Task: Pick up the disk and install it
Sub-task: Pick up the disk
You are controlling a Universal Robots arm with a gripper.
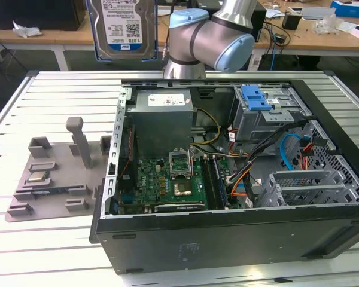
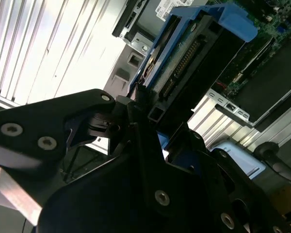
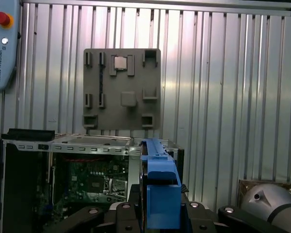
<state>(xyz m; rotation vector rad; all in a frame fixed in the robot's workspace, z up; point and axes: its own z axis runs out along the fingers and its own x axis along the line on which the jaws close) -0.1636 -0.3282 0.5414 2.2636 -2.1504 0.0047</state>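
The flat silver metal disk [image 1: 121, 27], with a white-and-blue label and a blue plastic frame, hangs upright in the upper left of the exterior view. It is high above the ribbed silver metal desk [image 1: 42, 251]. In both wrist views the black jaws are clamped on its blue frame. The big open black computer case [image 1: 239, 245] sits on the desk. A flat grey plastic tray [image 1: 54, 173] lies just beside the case.
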